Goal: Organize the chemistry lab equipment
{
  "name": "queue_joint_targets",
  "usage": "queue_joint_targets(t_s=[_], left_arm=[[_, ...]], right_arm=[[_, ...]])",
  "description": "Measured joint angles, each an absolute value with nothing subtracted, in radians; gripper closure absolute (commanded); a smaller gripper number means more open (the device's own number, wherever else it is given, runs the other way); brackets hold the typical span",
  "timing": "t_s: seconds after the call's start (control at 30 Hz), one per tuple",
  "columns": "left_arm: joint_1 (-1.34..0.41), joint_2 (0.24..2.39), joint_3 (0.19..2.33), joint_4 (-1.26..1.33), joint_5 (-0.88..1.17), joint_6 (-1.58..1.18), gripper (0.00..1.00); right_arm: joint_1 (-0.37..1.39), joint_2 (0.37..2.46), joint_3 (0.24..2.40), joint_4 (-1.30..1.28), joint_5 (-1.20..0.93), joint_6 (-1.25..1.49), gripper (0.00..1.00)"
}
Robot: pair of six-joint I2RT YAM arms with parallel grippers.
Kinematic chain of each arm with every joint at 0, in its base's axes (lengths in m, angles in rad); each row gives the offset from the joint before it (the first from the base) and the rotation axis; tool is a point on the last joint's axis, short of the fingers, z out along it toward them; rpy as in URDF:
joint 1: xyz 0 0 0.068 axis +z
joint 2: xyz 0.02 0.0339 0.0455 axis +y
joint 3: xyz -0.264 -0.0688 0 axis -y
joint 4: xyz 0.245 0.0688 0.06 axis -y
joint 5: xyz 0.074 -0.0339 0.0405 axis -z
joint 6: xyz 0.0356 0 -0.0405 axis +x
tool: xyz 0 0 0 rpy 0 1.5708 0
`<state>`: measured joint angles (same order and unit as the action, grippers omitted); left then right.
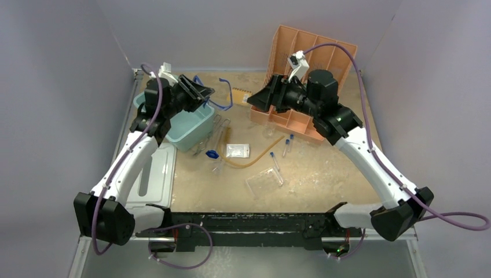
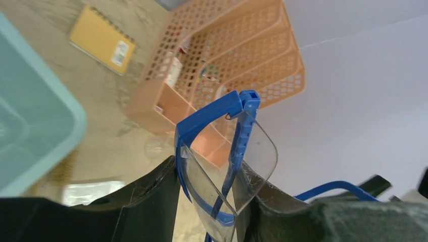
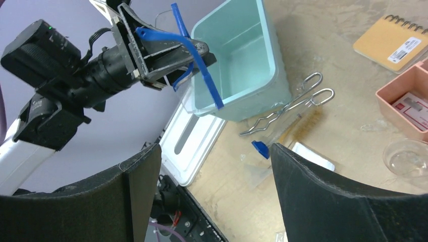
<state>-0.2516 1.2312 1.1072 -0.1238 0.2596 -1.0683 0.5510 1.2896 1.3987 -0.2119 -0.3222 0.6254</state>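
Observation:
My left gripper (image 1: 195,95) is shut on the blue-framed goggles (image 1: 219,99) and holds them in the air above the far edge of the teal bin (image 1: 186,128). In the left wrist view the clear lens and blue frame of the goggles (image 2: 237,146) are pinched between the fingers. The right wrist view shows the left gripper (image 3: 169,53) with the goggles (image 3: 204,70) over the bin (image 3: 242,65). My right gripper (image 1: 255,99) is open and empty in front of the peach divider. On the table lie the metal tongs (image 1: 211,136), the amber tubing (image 1: 255,159), a small clear bag (image 1: 237,150), blue-capped test tubes (image 1: 288,145) and the clear rack (image 1: 263,182).
The peach divider (image 1: 310,58) stands at the back right. The orange notepad (image 3: 393,43) lies beside it. A white lid (image 1: 153,176) lies in front of the bin. A clear round dish (image 3: 409,159) sits by the divider.

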Motion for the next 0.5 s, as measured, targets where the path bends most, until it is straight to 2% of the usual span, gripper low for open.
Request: queue_joint_targets(t_s=[0.3, 0.5], left_arm=[[0.102, 1.389, 1.225, -0.35, 0.25, -0.891, 0.6], [0.128, 1.572, 1.309, -0.516, 0.088, -0.798, 0.64]], right_arm=[[0.528, 1.277, 1.385, -0.245, -0.279, 0.587, 0.2], [0.504, 1.305, 1.385, -0.283, -0.244, 0.545, 0.2]])
